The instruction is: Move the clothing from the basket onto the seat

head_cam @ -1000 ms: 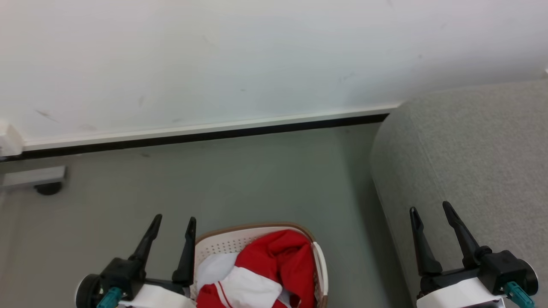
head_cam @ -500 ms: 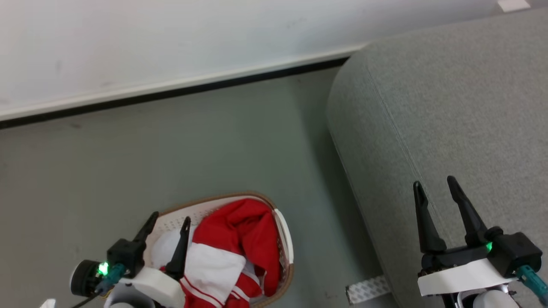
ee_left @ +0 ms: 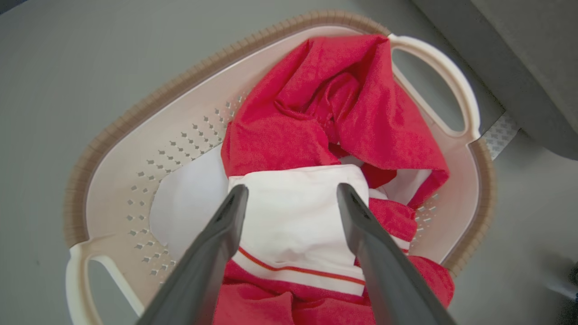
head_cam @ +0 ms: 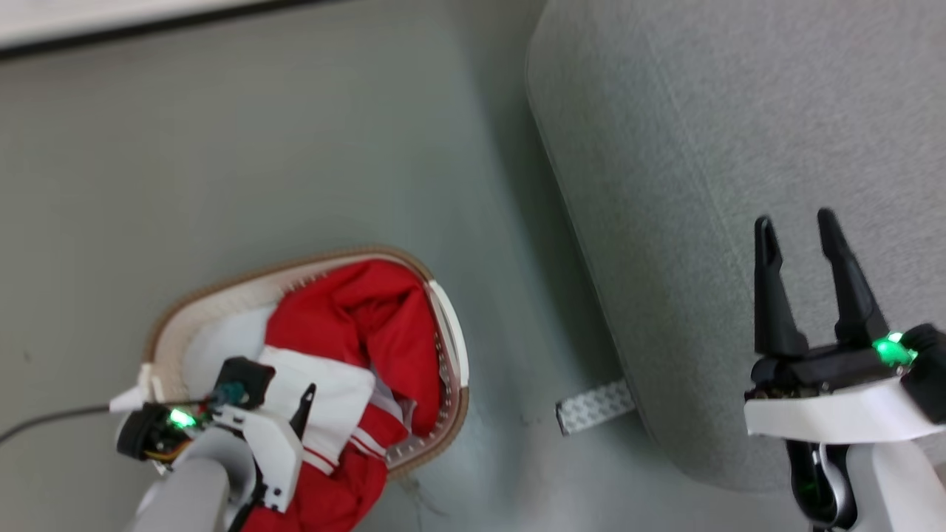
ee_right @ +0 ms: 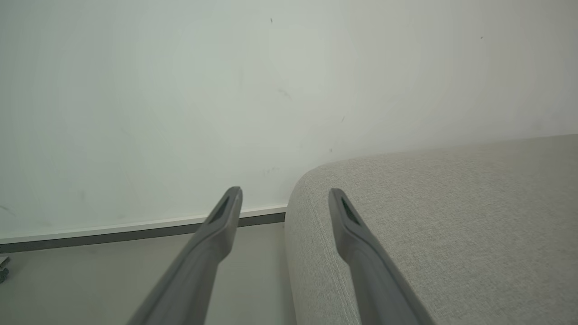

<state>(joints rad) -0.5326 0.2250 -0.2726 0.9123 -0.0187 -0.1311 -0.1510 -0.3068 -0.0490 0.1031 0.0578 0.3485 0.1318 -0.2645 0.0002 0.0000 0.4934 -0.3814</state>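
Head view. By my reading the task has barely begun. All the red-and-white clothes [head_cam: 369,325] sit heaped in the basket [head_cam: 214,288] on the floor [head_cam: 295,133], with one fold spilling over the near rim. The sofa [head_cam: 724,133] stands near the basket on its right, and the part of it I can see is bare. The left gripper [head_cam: 284,395] is over the basket, pointing down into the heap. The right gripper [head_cam: 794,219] hangs above the sofa's edge, fingers apart and empty.

Left wrist view. The jaws are spread wide and straddle the white panel of the top garment. Nothing is pinched. I cannot tell whether the tips touch the cloth or hover just above it. The basket's white bottom [ee_left: 189,198] lies under the clothes against the perforated wall. It is not part of the job.

Right wrist view. The fingers are wide apart with nothing between them. The sofa's rounded corner and the wall [ee_right: 180,90] lie beyond.

Remaining, as I judge it: close on the top garment, lift it, carry it to the sofa, release it, then repeat for the rest.
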